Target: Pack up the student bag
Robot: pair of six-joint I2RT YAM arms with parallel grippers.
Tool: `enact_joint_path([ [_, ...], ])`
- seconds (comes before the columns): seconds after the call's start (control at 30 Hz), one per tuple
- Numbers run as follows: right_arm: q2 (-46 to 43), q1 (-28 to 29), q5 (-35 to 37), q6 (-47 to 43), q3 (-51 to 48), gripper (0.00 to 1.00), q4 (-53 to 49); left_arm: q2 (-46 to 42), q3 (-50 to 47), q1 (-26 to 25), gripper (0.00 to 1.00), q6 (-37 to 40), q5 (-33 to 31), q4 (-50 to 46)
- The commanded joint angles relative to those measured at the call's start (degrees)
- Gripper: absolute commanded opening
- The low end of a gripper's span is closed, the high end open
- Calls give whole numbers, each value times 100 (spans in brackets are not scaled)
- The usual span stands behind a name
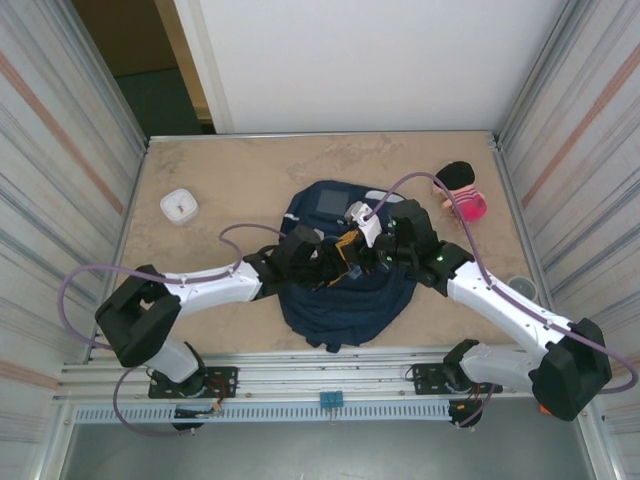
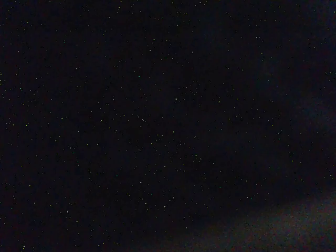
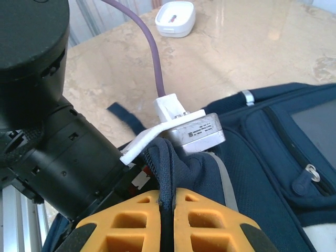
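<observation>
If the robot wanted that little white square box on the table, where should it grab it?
Probably from straight above, pinching two opposite sides of the white box: it lies flat and low, with bare table around it, apart from the bag.

Top view: bright, even overhead light, soft shadows — the student bag [image 1: 345, 300] reads dark navy blue. Left wrist view is dark, speckled with noise. Right wrist: glare on the surface [image 3: 252, 47], right tool [image 3: 167, 220] soft-focused.
</observation>
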Motion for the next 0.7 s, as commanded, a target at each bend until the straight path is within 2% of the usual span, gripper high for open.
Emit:
enact_joint_path([
  [0.0,-257,121,-669,-48,76,0,482,89,251,-39,24,275,-45,403],
  [0.1,-263,-2,-612,-25,30,0,382,-97,137,-40,28,352,-83,263],
  [0.23,-327,-206,-622,-23,-44,0,267,-691,-240,-36,44,529,-351,-193],
  [0.3,-322,-265,-649,-106,-47,0,134,-1075,-409,-40,49,752,-501,-554],
  [0.47,-222,-287,-704,-508,-55,0,-225,-2153,-742,-33,54,1480,-970,-1409],
  [0.67,-147,-114,-829,-736,-171,0,-461,-3191,-1064,153,57,1748,-1249,-1767],
])
